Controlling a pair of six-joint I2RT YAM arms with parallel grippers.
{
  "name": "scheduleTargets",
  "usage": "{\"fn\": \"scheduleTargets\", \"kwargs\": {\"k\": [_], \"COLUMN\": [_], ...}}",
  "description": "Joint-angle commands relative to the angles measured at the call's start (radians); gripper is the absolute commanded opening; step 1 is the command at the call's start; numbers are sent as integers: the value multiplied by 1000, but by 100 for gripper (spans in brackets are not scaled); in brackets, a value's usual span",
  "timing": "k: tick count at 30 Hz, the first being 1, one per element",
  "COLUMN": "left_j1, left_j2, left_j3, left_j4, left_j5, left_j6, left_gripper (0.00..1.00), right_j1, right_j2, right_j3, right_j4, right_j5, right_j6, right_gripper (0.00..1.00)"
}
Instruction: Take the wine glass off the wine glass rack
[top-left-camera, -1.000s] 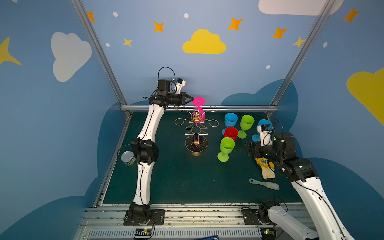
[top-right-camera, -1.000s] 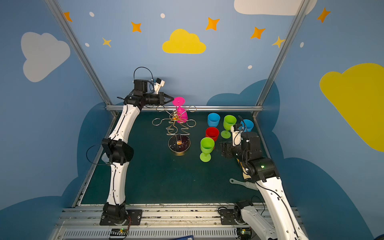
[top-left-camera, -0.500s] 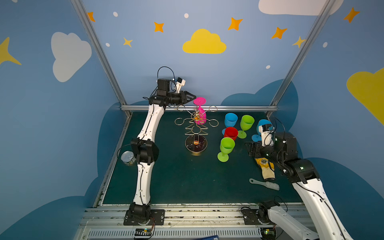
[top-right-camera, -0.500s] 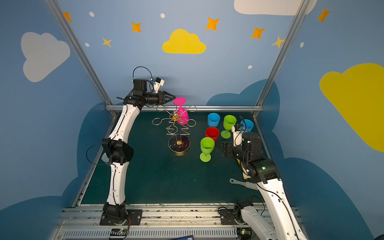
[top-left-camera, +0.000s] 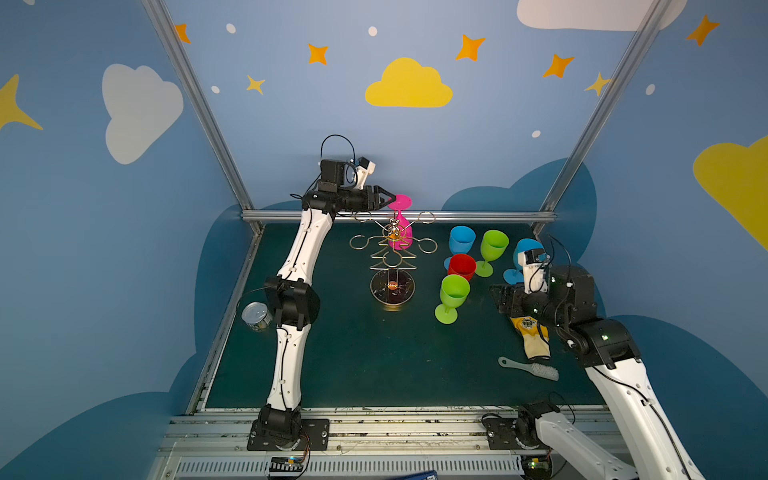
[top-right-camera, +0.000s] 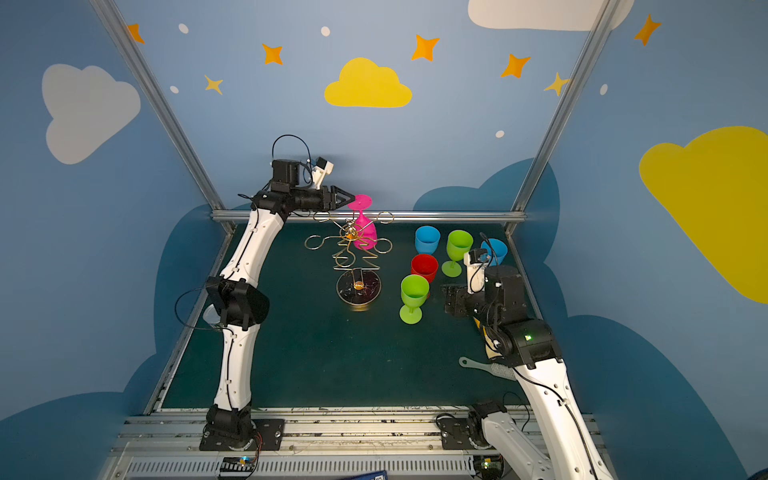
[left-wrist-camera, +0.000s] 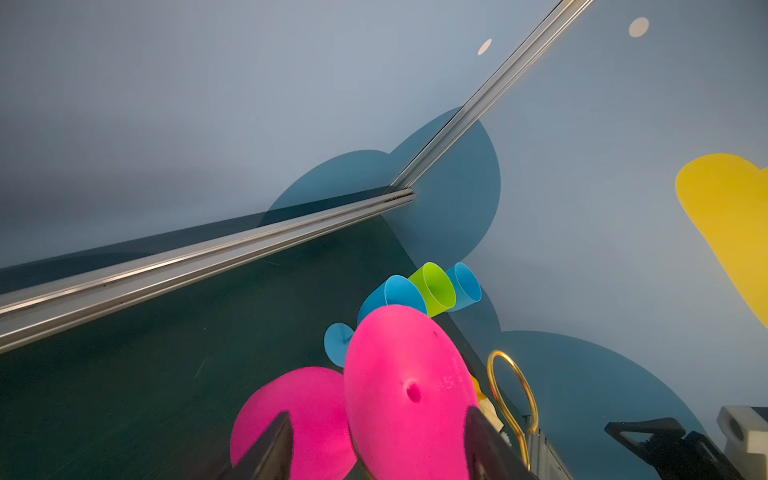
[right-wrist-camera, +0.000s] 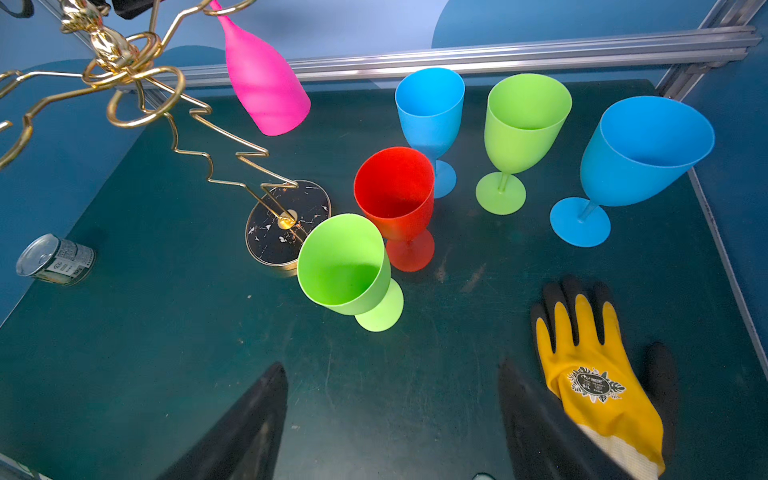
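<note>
- In both top views, one rack (top-left-camera: 392, 291) stands near the middle of the tabletop. One pink glass (top-left-camera: 401, 235) hangs on it upside down, foot uppermost. The left gripper (top-left-camera: 384, 198) is level with that foot and just beside it. The right gripper (top-left-camera: 496, 297) hovers near the right edge.
- In a top view, five glasses stand upright toward the far right corner: two blue glasses (top-right-camera: 427, 239), two green glasses (top-right-camera: 413, 291) and one red glass (top-right-camera: 424, 266). One can (top-left-camera: 257, 316) sits at the left edge. One glove (top-left-camera: 532, 336) and one brush (top-left-camera: 530, 368) lie near the right edge.
- In the left wrist view, the left gripper's jaws stand apart. The foot lies between the fingers (left-wrist-camera: 272, 449), with a gap on one side. Nothing is clamped.
- In the right wrist view, the right gripper's jaws are wide apart and empty, above bare tabletop beside the glove.
- Recommended procedure: centre the foot between the pads, then close firmly. Raise the glass slightly and draw it out through the ring's gap. Pull straight, since a sideways tug would probably tip the rack.
</note>
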Motion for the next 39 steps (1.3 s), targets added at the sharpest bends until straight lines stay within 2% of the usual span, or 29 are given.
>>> {"fn": "scheduleTargets", "kwargs": {"k": [1, 6, 13, 16, 19, 26, 34, 39], "left_j1": [-9, -12, -14, -12, -12, -12, -11, -8], "left_j2": [33, 40, 44, 39, 33, 27, 32, 28], "left_j3": [16, 16, 19, 30, 41, 42, 42, 51], "left_j4": [-5, -6, -16, -20, -22, -37, -56, -40], "left_j5": [-4, -15, -22, -30, -44, -40, -32, -15], "left_j6": [24, 34, 44, 53, 62, 89, 104, 84], "left_gripper": [61, 56, 40, 41, 49, 47, 30, 16], "right_j1": [-4, -4, -6, -7, -5, -6, -8, -7], "right_j2": [-7, -3, 5, 11, 26, 51, 66, 65], "right_j3": [17, 22, 30, 31, 42, 60, 75, 73], "right_j4": [-21, -19, -13, -8, -5, 14, 22, 24], "right_j5": [14, 14, 15, 14, 8, -3, -7, -4], "right_j6": [-9, -6, -6, -6, -10, -14, -17, -16], "right_gripper": [78, 78, 78, 78, 78, 78, 78, 78]}}
